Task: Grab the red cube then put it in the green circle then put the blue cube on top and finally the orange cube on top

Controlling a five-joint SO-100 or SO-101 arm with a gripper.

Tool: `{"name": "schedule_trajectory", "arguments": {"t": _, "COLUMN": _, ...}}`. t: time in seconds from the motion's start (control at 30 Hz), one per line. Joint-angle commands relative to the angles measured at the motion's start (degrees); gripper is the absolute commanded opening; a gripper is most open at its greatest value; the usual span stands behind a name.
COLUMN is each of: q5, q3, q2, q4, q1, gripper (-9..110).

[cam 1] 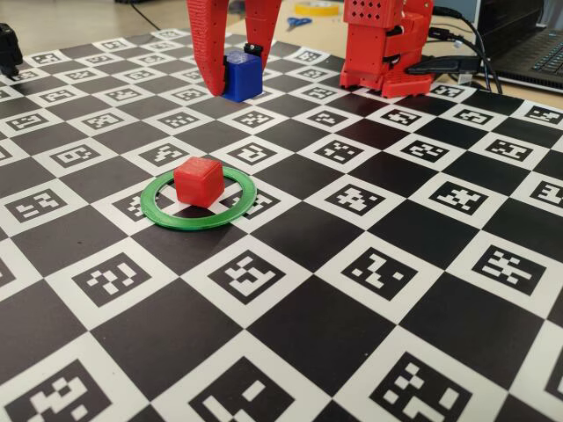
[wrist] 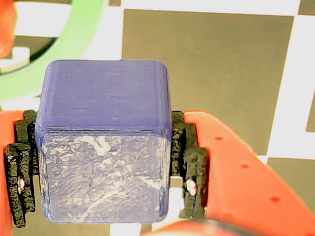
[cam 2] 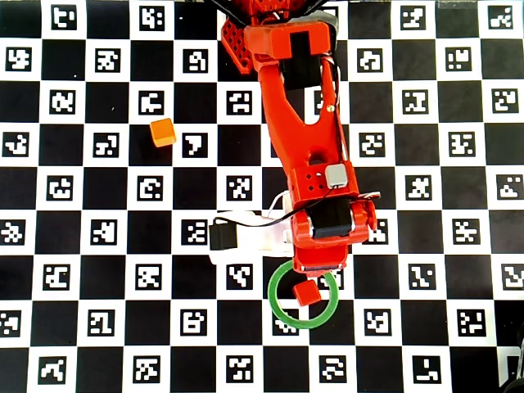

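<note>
While the red cube (cam 1: 198,181) sits inside the green circle (cam 1: 199,200) on the checkerboard marker mat (cam 1: 369,264), the red gripper (cam 1: 237,88) has its jaws closed against two opposite sides of the blue cube (cam 1: 242,76). In the wrist view the blue cube (wrist: 104,140) fills the middle of the picture, with the black ribbed pads (wrist: 189,167) of the fingers pressed to its left and right faces. An arc of the green circle (wrist: 74,46) shows at about eleven o'clock from the cube there.

In the fixed view the blue cube lies at roughly one o'clock from the ring, farther back on the mat. Whether it rests on the mat or is just clear of it cannot be told. The arm's base (cam 1: 387,44) stands at about two o'clock from the ring.

In the overhead view the red cube (cam 2: 306,292) lies within the green circle (cam 2: 282,315), near the middle of the ring. The arm (cam 2: 307,139) reaches down from the top edge and its wrist covers the blue cube. The orange cube (cam 2: 163,132) sits alone on the mat at about ten o'clock from the ring, well apart from it.
</note>
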Motion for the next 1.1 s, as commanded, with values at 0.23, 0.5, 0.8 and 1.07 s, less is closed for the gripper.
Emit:
{"name": "schedule_trajectory", "arguments": {"t": 0.23, "q5": -1.67, "q3": -12.48, "q2": -1.76, "q4": -1.14, "q1": -1.23, "gripper": 4}}
{"name": "schedule_trajectory", "arguments": {"t": 0.5, "q5": -4.66, "q3": -19.42, "q2": -8.09, "q4": -1.41, "q1": -2.46, "gripper": 4}}
{"name": "schedule_trajectory", "arguments": {"t": 0.8, "q5": -4.92, "q3": -24.43, "q2": -13.97, "q4": -1.58, "q1": -2.11, "gripper": 4}}
{"name": "schedule_trajectory", "arguments": {"t": 1.07, "q5": -5.63, "q3": -27.33, "q2": -17.58, "q4": -1.67, "q1": -0.88, "gripper": 4}}
